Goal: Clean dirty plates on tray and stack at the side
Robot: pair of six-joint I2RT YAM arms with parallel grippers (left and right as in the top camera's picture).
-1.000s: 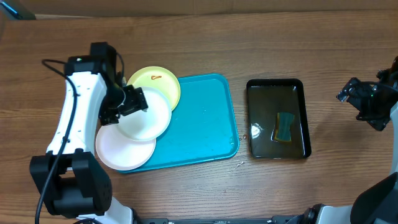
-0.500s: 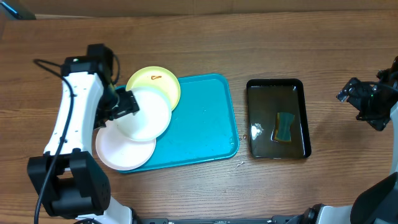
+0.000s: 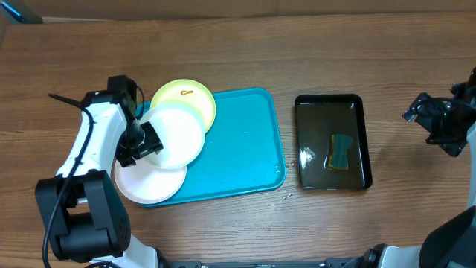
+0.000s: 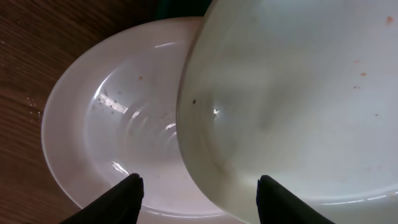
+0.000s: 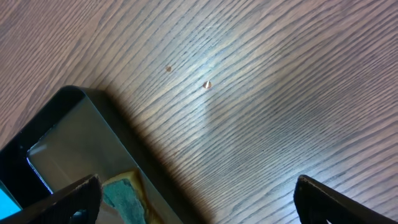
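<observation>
At the left end of the turquoise tray (image 3: 242,145), left of centre frame, a yellow-green plate (image 3: 192,95), an upper white plate (image 3: 178,132) and a lower white plate (image 3: 152,179) overlap. The left gripper (image 3: 141,144) straddles the upper white plate's rim with its jaws partly apart; I cannot tell whether they pinch it. At the right edge, the right gripper (image 3: 435,123) gapes wide and holds nothing.

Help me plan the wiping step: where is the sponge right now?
In the overhead view the sponge lies inside the black tray, toward the right side, just right of the blue tray.
</observation>
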